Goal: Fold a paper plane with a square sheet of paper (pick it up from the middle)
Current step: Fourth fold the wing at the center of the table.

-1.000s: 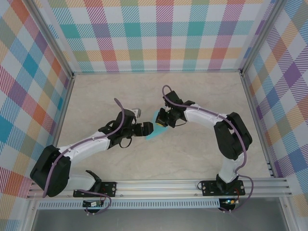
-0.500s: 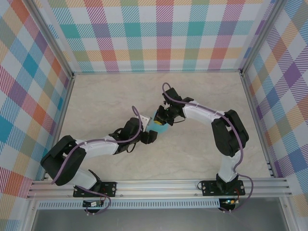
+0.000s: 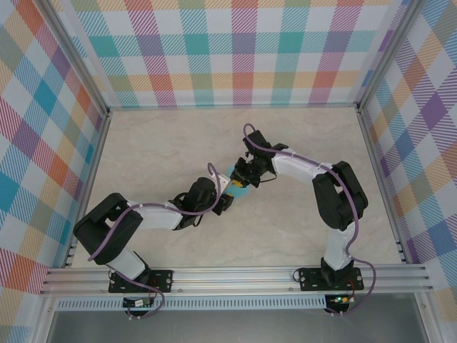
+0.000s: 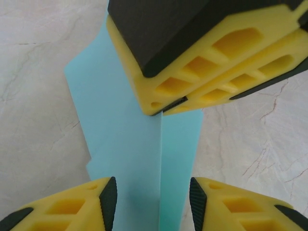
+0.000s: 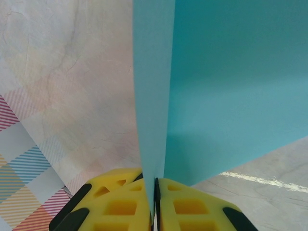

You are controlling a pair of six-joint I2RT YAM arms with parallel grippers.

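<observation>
Paper: plain turquoise, no print. It reads deeper teal in the right wrist view.
Left gripper and right gripper: yellow fingers, black pads. Right one has a black body behind.
Arms: white links, black joints, purple cables.
Table: beige, faint marble veining.
Walls: plaid on white, with teal, pink, orange, purple and green bands, diagonally hatched.
Rail: bare silver aluminium.

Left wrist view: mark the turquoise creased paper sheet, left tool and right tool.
turquoise creased paper sheet [image 4: 126,139], left wrist view, panel left of crease.
left tool [image 4: 150,204], left wrist view, midway between fingertips.
right tool [image 4: 162,109], left wrist view, tips pinching paper.
</observation>
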